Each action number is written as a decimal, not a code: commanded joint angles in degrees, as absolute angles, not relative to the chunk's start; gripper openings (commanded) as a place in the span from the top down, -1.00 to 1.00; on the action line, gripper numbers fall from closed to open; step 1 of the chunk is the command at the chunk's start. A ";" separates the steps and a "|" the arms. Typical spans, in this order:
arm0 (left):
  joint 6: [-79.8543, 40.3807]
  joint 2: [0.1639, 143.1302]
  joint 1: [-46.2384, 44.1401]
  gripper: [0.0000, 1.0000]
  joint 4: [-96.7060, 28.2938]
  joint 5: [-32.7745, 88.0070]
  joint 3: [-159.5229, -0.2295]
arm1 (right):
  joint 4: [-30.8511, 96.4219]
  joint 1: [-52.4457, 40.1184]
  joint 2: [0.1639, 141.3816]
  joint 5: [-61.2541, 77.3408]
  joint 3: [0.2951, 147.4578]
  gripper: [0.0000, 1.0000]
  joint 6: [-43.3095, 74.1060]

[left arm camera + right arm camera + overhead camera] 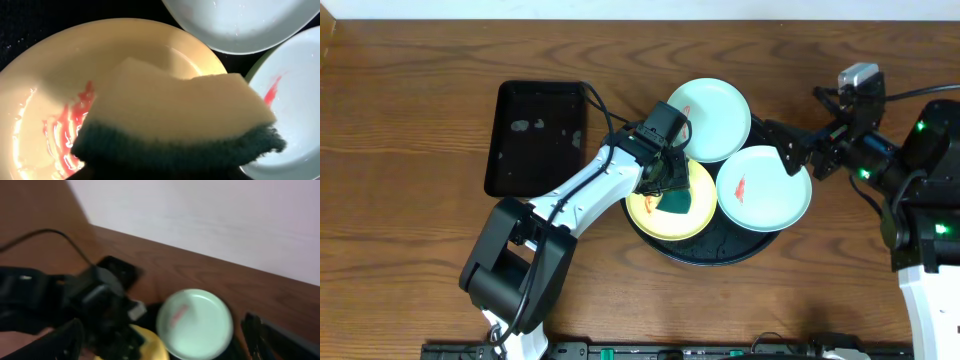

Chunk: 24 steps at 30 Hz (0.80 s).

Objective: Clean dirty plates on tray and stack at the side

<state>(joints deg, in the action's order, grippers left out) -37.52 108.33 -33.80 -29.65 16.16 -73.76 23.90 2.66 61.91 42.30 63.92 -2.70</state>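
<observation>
The yellow plate (670,208) lies on the left of the round black tray (720,250) and has red smears (60,125). My left gripper (665,172) is shut on a yellow-and-green sponge (175,120) and holds it on this plate. Two mint-blue plates lie on the tray's far side (710,118) and right side (765,188). Both have a small red smear. My right gripper (790,150) is open and empty, held high beyond the right plate's far edge. The blurred right wrist view shows the far plate (195,325) between its fingers.
A rectangular black tray (538,138) with wet patches lies on the wooden table to the left of the round tray. Cables run from the left arm across its right edge.
</observation>
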 commanded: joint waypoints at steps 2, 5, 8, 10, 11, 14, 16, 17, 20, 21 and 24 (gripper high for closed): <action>-37.12 108.55 -33.56 0.12 -29.93 15.55 -73.63 | 21.17 2.44 63.00 47.37 65.06 -0.98 5.54; -36.73 108.55 -33.56 0.12 -29.89 14.87 -73.63 | 24.29 0.91 63.55 37.71 65.28 -0.98 11.09; -36.73 108.55 -33.56 0.10 -30.11 13.63 -73.63 | 31.68 -1.13 65.67 26.81 67.48 -0.98 11.79; -36.73 108.55 -33.56 -0.02 -30.50 13.65 -73.63 | 38.04 -2.39 68.25 21.06 70.70 -0.99 11.77; -36.73 108.55 -33.56 -0.12 -30.81 13.67 -73.63 | 41.34 -3.01 69.87 18.79 72.71 -0.98 11.73; -36.73 108.55 -33.56 -0.20 -31.42 13.65 -73.63 | 48.31 -4.56 75.18 16.62 78.67 -0.98 9.17; -36.73 108.55 -33.56 -0.20 -31.40 13.65 -73.63 | 48.77 -5.32 77.45 19.97 80.60 -0.99 8.95; -36.73 108.55 -33.56 -0.19 -31.40 13.65 -73.63 | 48.42 -5.56 78.04 22.76 80.82 -0.98 8.97; -36.73 108.55 -33.56 -0.19 -31.46 13.65 -73.63 | 44.66 -5.69 78.91 29.17 80.79 -0.41 10.35; -36.73 108.55 -33.56 -0.19 -31.62 13.65 -73.63 | 43.27 -5.76 79.15 30.13 80.79 -0.29 10.94; -36.73 108.55 -33.56 -0.19 -31.62 13.65 -73.63 | 41.52 -7.29 79.96 27.31 80.79 -0.11 11.46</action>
<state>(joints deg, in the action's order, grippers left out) -37.30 108.33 -33.80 -31.35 14.63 -73.76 41.91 -5.67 79.46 26.61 79.48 10.37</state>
